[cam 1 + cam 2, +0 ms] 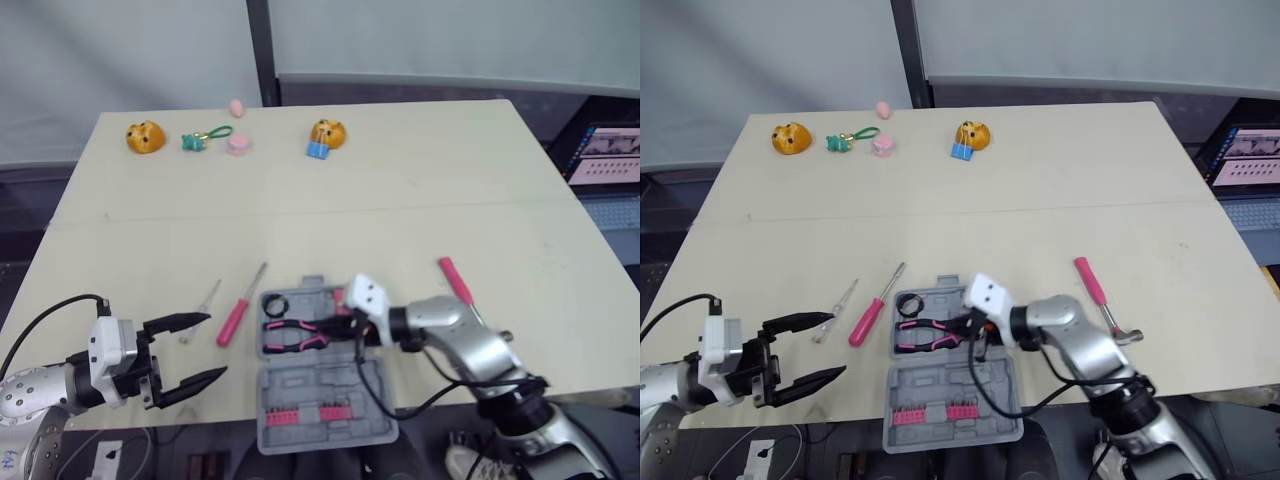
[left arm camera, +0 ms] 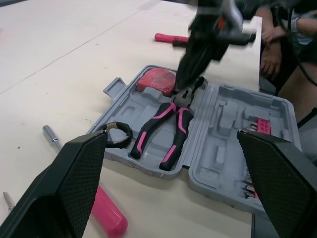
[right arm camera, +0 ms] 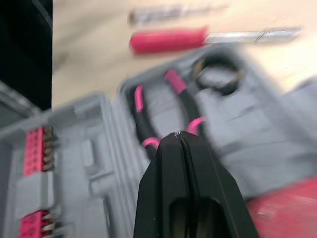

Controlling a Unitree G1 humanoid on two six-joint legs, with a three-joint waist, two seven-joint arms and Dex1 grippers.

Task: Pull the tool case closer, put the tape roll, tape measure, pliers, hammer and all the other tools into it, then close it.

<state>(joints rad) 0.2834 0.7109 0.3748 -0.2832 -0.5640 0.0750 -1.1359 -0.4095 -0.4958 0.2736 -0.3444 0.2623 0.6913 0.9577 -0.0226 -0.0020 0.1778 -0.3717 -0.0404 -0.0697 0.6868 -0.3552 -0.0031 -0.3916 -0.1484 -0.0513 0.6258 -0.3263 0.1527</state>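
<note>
Tool case (image 1: 318, 385) lies open at the table's (image 1: 400, 190) near edge, at 6 o'clock from the table's middle. Its lid half hangs toward the robot, with a pink bit rack (image 1: 304, 413) set in it.

In the tray half:
- pliers (image 1: 294, 335), pink and black grips, lying flat in the moulded recess
- tape roll (image 1: 276, 304), a black ring, at 11 o'clock of the pliers
- tape measure (image 2: 156, 80), red-pink, at 1 o'clock of the pliers

Still on the table:
- pink-handled screwdriver (image 1: 240, 309), just beside the case at its 10 o'clock
- small clear-handled screwdriver (image 1: 200, 305), farther out at 9 o'clock
- hammer (image 1: 1096, 292), pink grip, at 3 o'clock of the case and clear of it

Right gripper (image 3: 181, 135) is over the tray at the pliers' head, fingers pressed together with nothing between them. Cannot tell whether the tips touch the pliers.

Left gripper (image 1: 213, 346) hangs at 8 o'clock of the case, off its corner, fingers spread wide and empty.

Far edge, 12 o'clock: two orange plush toys (image 1: 146, 136), a green keychain (image 1: 205, 137) and a pink item (image 1: 238, 145). A laptop (image 1: 606, 150) sits off the table at 2 o'clock. A person's hand (image 2: 271, 52) shows past the case.
</note>
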